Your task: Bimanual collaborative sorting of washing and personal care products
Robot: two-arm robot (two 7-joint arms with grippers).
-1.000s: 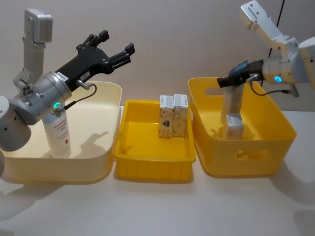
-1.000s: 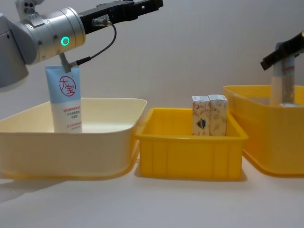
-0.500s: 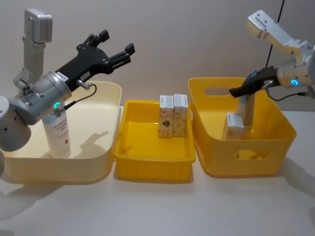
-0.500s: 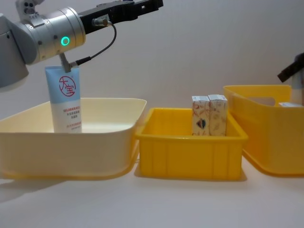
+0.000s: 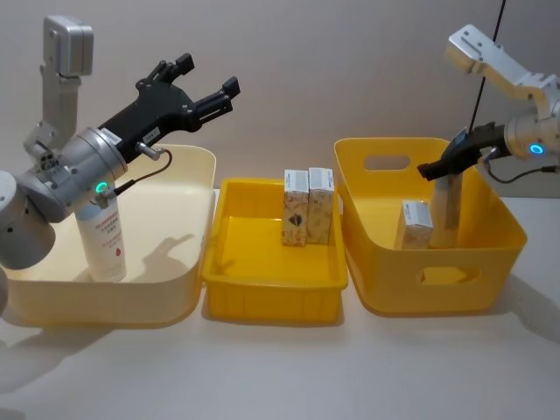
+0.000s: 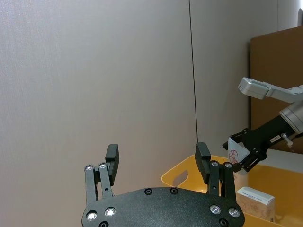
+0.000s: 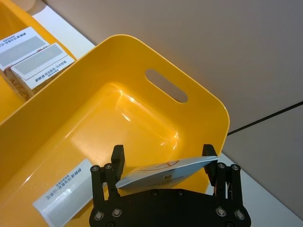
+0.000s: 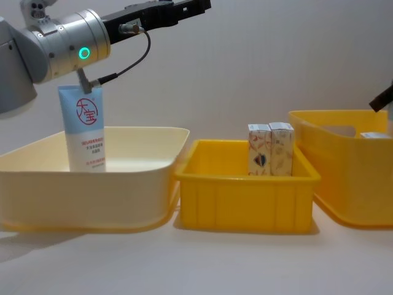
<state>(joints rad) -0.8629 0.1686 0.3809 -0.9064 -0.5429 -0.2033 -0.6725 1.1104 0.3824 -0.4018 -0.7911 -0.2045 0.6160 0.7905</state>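
The right gripper (image 5: 435, 169) hangs over the far right part of the deep yellow tub (image 5: 490, 289), and its jaws are clamped on the flat crimped end of a pale squeeze tube (image 5: 445, 210). That tube stands with its long axis upright, crimp up between the jaws and cap end down inside the tub. In the right wrist view the crimp (image 7: 165, 172) runs crosswise from one finger to the other, spanning the whole gap. Just beside the held tube, below the jaws on the tub floor, stands a small carton (image 5: 414, 224); whether the two touch I cannot tell. The left gripper (image 5: 206, 83) is raised above the far rim of the cream tub (image 5: 166, 293), pointing up and away toward the wall, its jaws spread wide with nothing between them. Well below and behind those jaws, near the arm's wrist, a second squeeze tube with a red circle logo (image 8: 86, 129) stands upright in the cream tub, its long axis vertical and its crimped end up. In the shallow yellow tray (image 5: 271, 293) between the two tubs, two patterned cartons (image 5: 308, 206) stand upright side by side, touching, well apart from both pairs of jaws.
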